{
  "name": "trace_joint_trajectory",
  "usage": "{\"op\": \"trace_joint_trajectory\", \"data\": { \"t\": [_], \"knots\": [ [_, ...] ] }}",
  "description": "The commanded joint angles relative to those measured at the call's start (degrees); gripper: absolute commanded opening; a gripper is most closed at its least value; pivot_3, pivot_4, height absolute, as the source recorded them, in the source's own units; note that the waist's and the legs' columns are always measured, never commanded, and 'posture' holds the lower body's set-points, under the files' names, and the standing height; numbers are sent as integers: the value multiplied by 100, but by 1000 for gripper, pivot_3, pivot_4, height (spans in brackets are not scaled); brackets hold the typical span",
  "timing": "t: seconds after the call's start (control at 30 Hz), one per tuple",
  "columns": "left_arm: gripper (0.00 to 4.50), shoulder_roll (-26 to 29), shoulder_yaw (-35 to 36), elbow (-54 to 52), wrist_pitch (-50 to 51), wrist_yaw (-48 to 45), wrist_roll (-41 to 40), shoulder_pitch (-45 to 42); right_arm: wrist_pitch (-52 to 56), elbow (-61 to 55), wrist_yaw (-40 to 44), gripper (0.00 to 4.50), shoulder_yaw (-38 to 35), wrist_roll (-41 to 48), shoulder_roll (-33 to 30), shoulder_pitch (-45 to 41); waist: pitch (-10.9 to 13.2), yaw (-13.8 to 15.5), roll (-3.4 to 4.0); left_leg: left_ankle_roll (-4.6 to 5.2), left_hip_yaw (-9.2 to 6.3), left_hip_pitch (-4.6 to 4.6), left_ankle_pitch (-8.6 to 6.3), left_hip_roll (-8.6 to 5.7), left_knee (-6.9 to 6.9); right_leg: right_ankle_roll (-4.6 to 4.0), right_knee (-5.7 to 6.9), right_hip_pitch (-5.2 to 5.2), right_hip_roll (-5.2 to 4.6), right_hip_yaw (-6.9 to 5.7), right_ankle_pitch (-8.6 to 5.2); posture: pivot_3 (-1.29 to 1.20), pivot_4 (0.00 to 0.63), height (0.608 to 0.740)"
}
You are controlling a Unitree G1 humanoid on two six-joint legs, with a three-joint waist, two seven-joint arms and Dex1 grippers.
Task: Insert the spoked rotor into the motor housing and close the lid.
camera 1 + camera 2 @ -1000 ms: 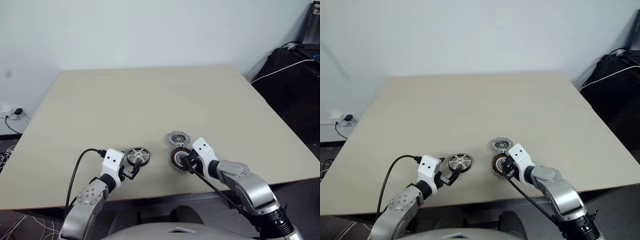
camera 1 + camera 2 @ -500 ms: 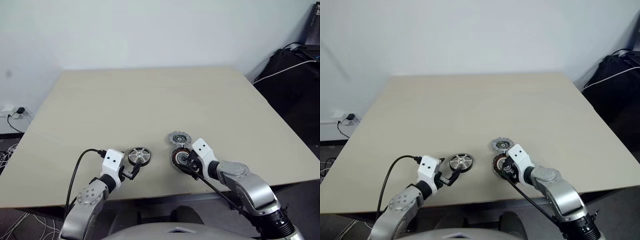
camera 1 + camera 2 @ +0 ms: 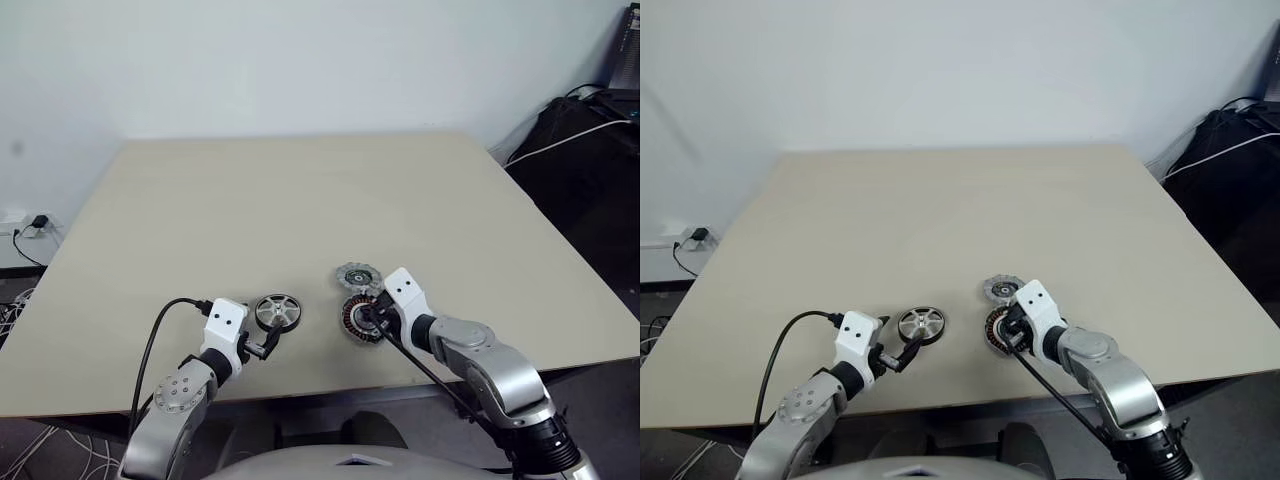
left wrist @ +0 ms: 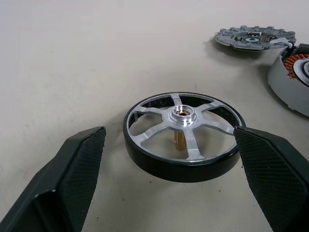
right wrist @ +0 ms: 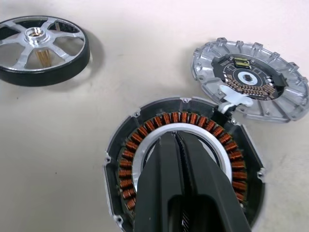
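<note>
The right fingers (image 5: 179, 159) have just been shut, empty, over the housing (image 5: 186, 169); the left fingers (image 4: 169, 159) are kept open around the untouched rotor (image 4: 182, 135); insertion has not begun.

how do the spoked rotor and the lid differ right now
The spoked rotor has a smooth dark rim around silver spokes; the lid is grey with a notched edge. The rotor lies apart, between the open left claw fingers; the lid lies touching the motor housing. Both are round and lie flat on the table.
</note>
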Motion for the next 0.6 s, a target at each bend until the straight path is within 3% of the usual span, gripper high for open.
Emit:
{"op": "trace_joint_trajectory", "data": {
  "t": [0.03, 0.6],
  "knots": [
    [4500, -22, 0, -274, -61, 7, -39, -56, -96, 37, -77, 31, -9, -47, 75, -157, 0, 0, 0, 0, 0, 0, 0, 0, 0, 0, 0, 0, 0, 0, 0, 0, 0, 740],
    [4500, -19, -5, -272, -73, -3, -40, -50, -192, 123, -86, 31, -81, -23, 129, -42, -5, -1, -2, 0, 1, 1, 0, 0, 1, 1, 0, 2, 0, 0, 1, 0, 0, 740]
  ]
}}
